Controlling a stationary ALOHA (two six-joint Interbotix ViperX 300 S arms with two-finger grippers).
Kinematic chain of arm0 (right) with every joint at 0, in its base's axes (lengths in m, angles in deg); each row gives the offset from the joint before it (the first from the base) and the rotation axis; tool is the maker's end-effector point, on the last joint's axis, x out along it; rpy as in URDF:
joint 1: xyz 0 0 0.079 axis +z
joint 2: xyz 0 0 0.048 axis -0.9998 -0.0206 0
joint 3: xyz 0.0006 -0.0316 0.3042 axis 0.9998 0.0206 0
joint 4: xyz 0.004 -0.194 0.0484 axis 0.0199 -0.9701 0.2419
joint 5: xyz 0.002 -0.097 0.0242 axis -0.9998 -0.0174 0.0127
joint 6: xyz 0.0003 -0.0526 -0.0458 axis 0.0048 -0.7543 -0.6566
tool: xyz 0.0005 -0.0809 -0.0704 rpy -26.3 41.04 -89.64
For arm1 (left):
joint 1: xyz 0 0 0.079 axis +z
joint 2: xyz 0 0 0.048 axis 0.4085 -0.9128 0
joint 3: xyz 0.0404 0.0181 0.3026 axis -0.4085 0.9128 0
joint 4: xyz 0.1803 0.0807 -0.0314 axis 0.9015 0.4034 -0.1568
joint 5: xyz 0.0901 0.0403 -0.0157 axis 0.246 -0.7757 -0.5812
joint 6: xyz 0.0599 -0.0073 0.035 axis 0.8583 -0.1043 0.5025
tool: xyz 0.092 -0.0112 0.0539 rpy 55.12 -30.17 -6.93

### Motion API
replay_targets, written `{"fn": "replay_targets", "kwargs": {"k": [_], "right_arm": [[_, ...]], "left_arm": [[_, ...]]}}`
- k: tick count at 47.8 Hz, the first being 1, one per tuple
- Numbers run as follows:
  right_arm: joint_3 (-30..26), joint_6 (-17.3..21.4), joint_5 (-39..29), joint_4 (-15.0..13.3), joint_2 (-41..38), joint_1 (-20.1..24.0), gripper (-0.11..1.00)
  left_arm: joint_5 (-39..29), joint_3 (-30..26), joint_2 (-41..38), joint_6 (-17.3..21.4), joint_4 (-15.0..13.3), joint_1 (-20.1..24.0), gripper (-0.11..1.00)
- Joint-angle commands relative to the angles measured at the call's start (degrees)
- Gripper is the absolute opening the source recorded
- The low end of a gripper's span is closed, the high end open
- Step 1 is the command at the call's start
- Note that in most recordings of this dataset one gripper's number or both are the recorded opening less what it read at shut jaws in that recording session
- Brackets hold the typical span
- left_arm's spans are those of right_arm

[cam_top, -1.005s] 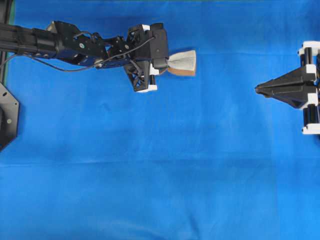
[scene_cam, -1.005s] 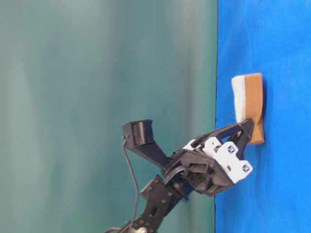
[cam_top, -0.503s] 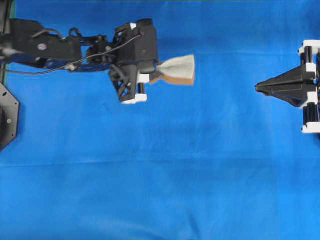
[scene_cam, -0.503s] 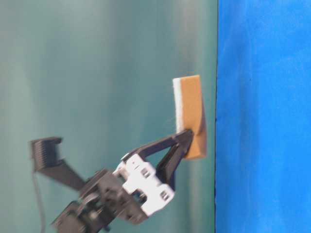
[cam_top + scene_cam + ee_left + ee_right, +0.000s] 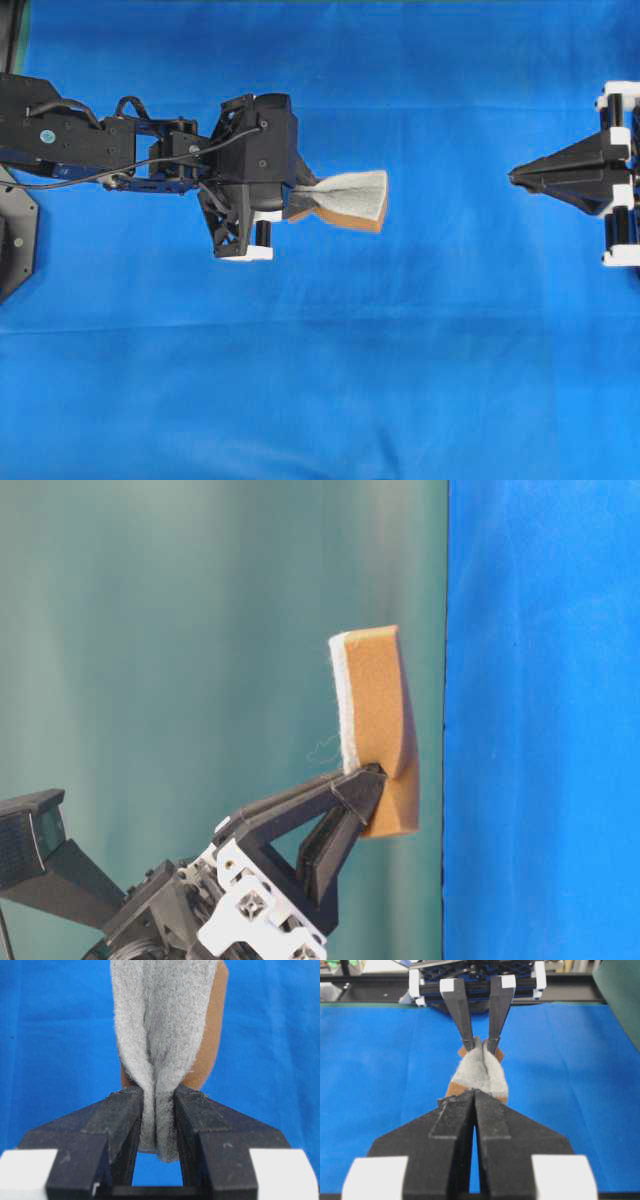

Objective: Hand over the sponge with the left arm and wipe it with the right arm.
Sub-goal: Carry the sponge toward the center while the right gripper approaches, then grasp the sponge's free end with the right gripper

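Note:
The sponge [image 5: 350, 197], grey-white felt on an orange-brown layer, hangs in the air above the blue cloth, pinched at one end by my left gripper [image 5: 292, 203]. The table-level view shows the sponge [image 5: 378, 720] lifted well off the cloth, its free end pointing away from the left gripper [image 5: 362, 785]. In the left wrist view the felt of the sponge [image 5: 160, 1035] is squeezed into a fold between the left gripper's [image 5: 159, 1110] black fingers. My right gripper [image 5: 514, 177] stays far right, shut and empty, its tips aimed at the sponge [image 5: 480, 1074]; the right gripper [image 5: 474, 1094] shows its tips touching.
Blue cloth [image 5: 330, 380] covers the whole table. A teal wall [image 5: 200, 630] stands behind in the table-level view. A black mount [image 5: 15, 240] sits at the left edge.
The left arm has lifted the sponge off the cloth and drawn it slightly toward the near side and left in the overhead view. The right gripper has not moved.

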Motion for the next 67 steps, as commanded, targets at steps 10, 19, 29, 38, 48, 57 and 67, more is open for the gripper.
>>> {"fn": "replay_targets", "kwargs": {"k": [10, 19, 29, 38, 48, 57, 67], "right_arm": [[-6.9, 1.8, 0.1, 0.2, -7.4, 0.0, 0.0], [-11.6, 2.6, 0.1, 0.3, -15.2, 0.0, 0.01], [-16.4, 2.5, 0.1, 0.2, -23.4, -0.1, 0.46], [-22.0, 2.5, -2.2, 0.2, -31.1, -0.1, 0.73], [-28.0, 2.7, -7.5, 0.3, -37.9, -0.5, 0.73], [-30.8, 2.7, -9.3, 0.3, -42.2, -1.1, 0.73], [-31.4, 2.7, -10.9, 0.4, -44.6, -1.1, 0.73]], "left_arm": [[0.2, -1.1, 0.9, 0.6, -0.1, -0.2, 0.17], [0.2, -1.2, 0.9, 1.3, -0.1, -0.3, 0.17], [0.3, -1.1, 1.0, 1.9, -0.1, -0.3, 0.17], [0.3, -1.2, 0.9, 2.9, -0.1, -0.2, 0.17], [0.3, -1.2, 0.9, 3.6, -0.1, -0.3, 0.17], [0.3, -1.2, 0.9, 4.0, -0.1, -0.3, 0.17], [0.3, -1.2, 0.9, 4.4, -0.1, -0.4, 0.17]]}}
